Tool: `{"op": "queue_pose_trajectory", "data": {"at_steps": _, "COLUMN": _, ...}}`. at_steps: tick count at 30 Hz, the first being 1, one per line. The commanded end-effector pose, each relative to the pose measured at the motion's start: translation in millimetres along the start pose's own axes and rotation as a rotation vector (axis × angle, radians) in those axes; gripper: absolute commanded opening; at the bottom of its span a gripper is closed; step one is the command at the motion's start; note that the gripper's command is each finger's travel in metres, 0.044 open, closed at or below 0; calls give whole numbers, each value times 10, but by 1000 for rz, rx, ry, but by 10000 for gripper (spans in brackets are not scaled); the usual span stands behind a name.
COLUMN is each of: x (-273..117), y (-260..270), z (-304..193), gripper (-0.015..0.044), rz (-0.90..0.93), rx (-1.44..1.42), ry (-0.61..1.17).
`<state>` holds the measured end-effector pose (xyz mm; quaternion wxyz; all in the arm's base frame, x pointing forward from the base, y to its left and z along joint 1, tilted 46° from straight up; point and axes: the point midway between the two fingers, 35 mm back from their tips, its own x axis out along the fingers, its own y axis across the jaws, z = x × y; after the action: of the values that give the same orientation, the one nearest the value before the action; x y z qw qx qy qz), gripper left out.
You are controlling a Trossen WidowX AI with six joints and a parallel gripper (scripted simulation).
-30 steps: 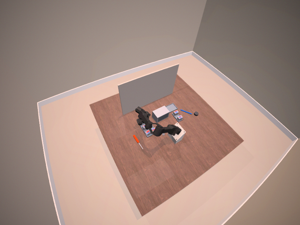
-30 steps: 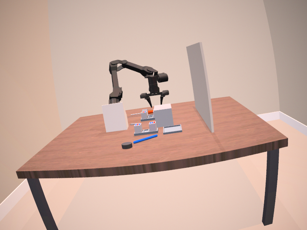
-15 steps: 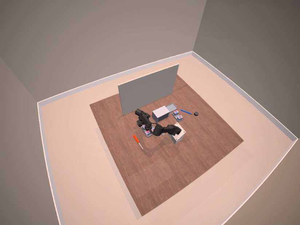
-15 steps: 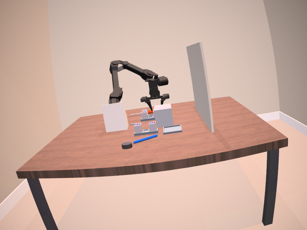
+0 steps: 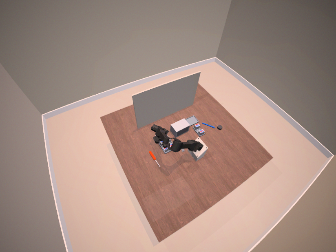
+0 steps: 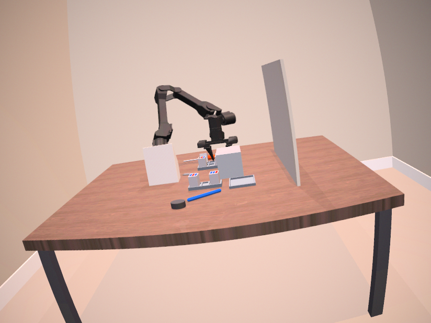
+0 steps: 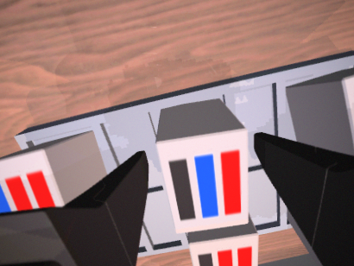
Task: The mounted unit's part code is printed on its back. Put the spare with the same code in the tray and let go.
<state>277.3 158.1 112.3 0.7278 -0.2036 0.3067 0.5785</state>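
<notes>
Gripper (image 7: 200, 173) part-open, holding nothing, fingers straddling the black-blue-red spare (image 7: 203, 181) in its rack (image 7: 129, 125). Risk: neighbouring spares sit close, so a finger may clip one on closing. Mounted unit's code not visible here; a wrong pick is possible.

The arm (image 6: 188, 99) is matte dark grey, with boxy links and rounded joints; its end effector (image 7: 203, 190) has black, wedge-shaped fingers.
</notes>
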Motion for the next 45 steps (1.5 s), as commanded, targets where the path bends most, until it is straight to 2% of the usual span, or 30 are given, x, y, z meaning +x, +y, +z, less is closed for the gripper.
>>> {"op": "queue_pose_trajectory", "data": {"at_steps": 1, "x": 20, "y": 3, "z": -9, "gripper": 300, "rz": -1, "rx": 4, "ry": 3}}
{"op": "queue_pose_trajectory", "data": {"at_steps": 2, "x": 20, "y": 3, "z": -9, "gripper": 300, "rz": -1, "rx": 4, "ry": 3}}
{"op": "queue_pose_trajectory", "data": {"at_steps": 7, "x": 8, "y": 2, "z": -2, "gripper": 169, "rz": 0, "rx": 1, "ry": 0}}
{"op": "queue_pose_trajectory", "data": {"at_steps": 15, "x": 8, "y": 2, "z": -2, "gripper": 115, "rz": 0, "rx": 1, "ry": 0}}
{"op": "queue_pose_trajectory", "data": {"at_steps": 19, "x": 8, "y": 2, "z": -2, "gripper": 10, "rz": 0, "rx": 1, "ry": 0}}
{"op": "queue_pose_trajectory", "data": {"at_steps": 20, "x": 8, "y": 2, "z": -2, "gripper": 0, "rz": 0, "rx": 1, "ry": 0}}
{"op": "queue_pose_trajectory", "data": {"at_steps": 29, "x": -31, "y": -5, "z": -4, "gripper": 0, "rz": 0, "rx": 1, "ry": 2}}
{"op": "queue_pose_trajectory", "data": {"at_steps": 41, "x": -735, "y": -7, "z": -12, "gripper": 0, "rz": -1, "rx": 4, "ry": 8}}
{"op": "queue_pose_trajectory", "data": {"at_steps": 45, "x": -776, "y": -1, "z": -11, "gripper": 0, "rz": -1, "rx": 5, "ry": 7}}
